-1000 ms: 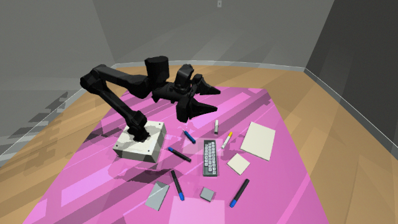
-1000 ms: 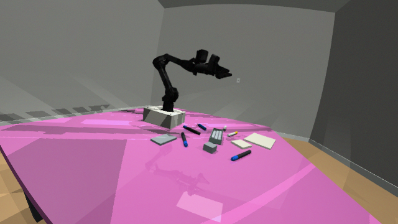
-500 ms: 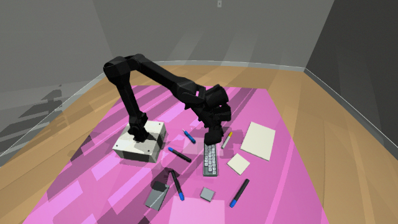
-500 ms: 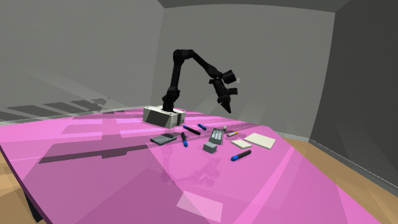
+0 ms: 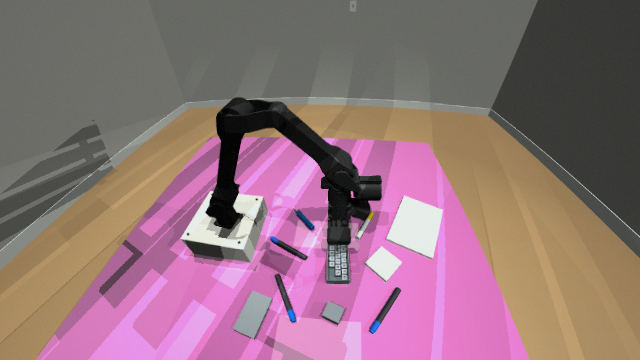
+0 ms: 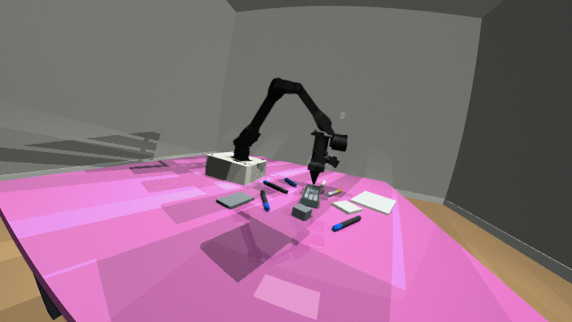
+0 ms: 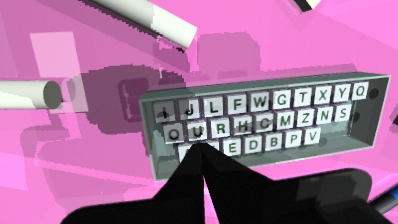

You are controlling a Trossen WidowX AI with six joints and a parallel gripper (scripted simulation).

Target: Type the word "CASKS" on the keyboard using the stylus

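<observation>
The grey keyboard (image 5: 338, 267) (image 6: 311, 196) (image 7: 260, 95) with white lettered keys lies on the pink mat (image 5: 440, 300). My gripper (image 5: 338, 243) (image 6: 314, 182) (image 7: 199, 149) points straight down over the keyboard's far end, and its tips are close above the keys near O and U. The fingers are pressed together with nothing between them. The white stylus (image 7: 27, 94) (image 6: 323, 183) lies flat on the mat just beyond that end of the keyboard, apart from the fingers. In the top view the arm hides it.
A white marker with a yellow tip (image 5: 365, 225) (image 7: 150, 19) lies beside the keyboard. Several black and blue markers (image 5: 288, 247) (image 5: 285, 297) (image 5: 385, 310), two grey blocks (image 5: 253, 314) (image 5: 333, 312) and two white pads (image 5: 415, 226) (image 5: 383, 263) lie around. The arm's base box (image 5: 200, 240) stands to the left.
</observation>
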